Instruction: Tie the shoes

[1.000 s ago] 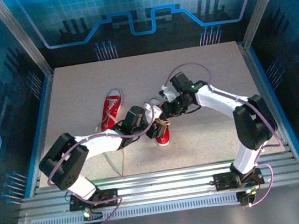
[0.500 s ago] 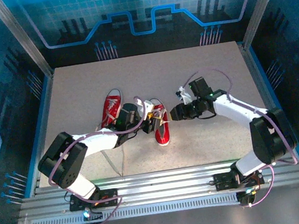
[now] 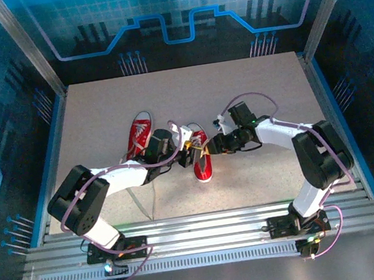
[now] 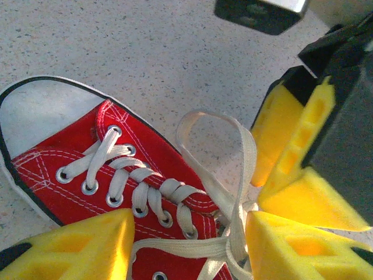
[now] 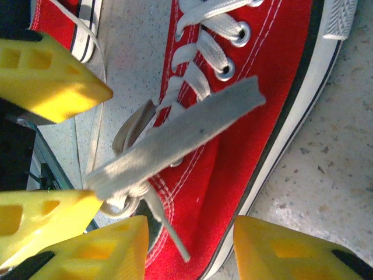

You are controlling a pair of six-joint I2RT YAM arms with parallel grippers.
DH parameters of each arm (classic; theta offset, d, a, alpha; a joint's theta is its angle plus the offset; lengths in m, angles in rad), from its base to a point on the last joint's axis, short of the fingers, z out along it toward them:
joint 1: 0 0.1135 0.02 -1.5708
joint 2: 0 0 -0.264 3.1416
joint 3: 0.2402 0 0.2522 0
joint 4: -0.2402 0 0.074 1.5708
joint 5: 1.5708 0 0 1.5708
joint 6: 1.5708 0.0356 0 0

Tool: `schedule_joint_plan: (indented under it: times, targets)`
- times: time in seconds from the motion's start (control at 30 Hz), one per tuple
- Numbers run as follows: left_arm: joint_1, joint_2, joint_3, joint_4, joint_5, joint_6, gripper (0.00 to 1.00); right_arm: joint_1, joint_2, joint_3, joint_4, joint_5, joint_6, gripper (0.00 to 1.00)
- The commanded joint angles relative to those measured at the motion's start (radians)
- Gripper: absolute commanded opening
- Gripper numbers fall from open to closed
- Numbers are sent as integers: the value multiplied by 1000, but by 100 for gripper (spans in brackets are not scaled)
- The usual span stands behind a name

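Two red shoes sit on the surface (image 3: 250,96). One (image 3: 203,167) is about mid-width in the near half, and the other (image 3: 140,134) is just to its left and a bit further back.

Both arms meet over the mid-width shoe. The left fingers (image 3: 188,151) are at its left side and the right fingers (image 3: 211,146) at its right, tips nearly touching each other above the lacing.

Left wrist view:
- The left fingers are spread wide, one each side of the tongue area, with nothing pinched between them.
- The white toe cap (image 4: 41,116) points up-left.
- The laces are threaded through the eyelets.
- A loose lace loop (image 4: 217,153) stands up off the right side of the shoe, its base bunched just beside the right-hand finger.
- The other arm's yellow fingers crowd in from the right.

Right wrist view:
- The right fingers are also wide apart and hold nothing, hanging over the shoe's side and white sole (image 5: 274,157).
- A flat lace strand (image 5: 175,137) runs diagonally across the red upper. Its lower end sits at a bunch next to the left arm's finger and its upper end is free.

Thin loose laces (image 3: 143,200) trail toward the near edge. I can't tell which shoe they belong to.
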Motion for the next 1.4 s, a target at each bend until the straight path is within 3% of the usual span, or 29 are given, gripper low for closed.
schedule_joint_plan:
  times: [0.0, 0.1, 0.2, 0.27, 0.8, 1.37]
  targets:
    - [1, -7, -3, -16, 25, -7, 54, 13, 26, 33, 33, -37, 4, 40]
    - [3, -10, -3, -21, 23, -4, 54, 14, 30, 28, 44, -51, 9, 30]
    - [6, -10, -3, -25, 23, -4, 54, 14, 5, 15, 41, -51, 10, 9]
    - [6, -8, -2, -29, 24, -2, 54, 14, -24, 2, 34, -33, 6, 0]
    - [8, 10, 2, -29, 17, -4, 56, -42, -150, -68, -78, 17, -46, 0]
    - [9, 1, 9, -41, 22, 4, 60, -107, -118, -102, -133, 56, -100, 0]
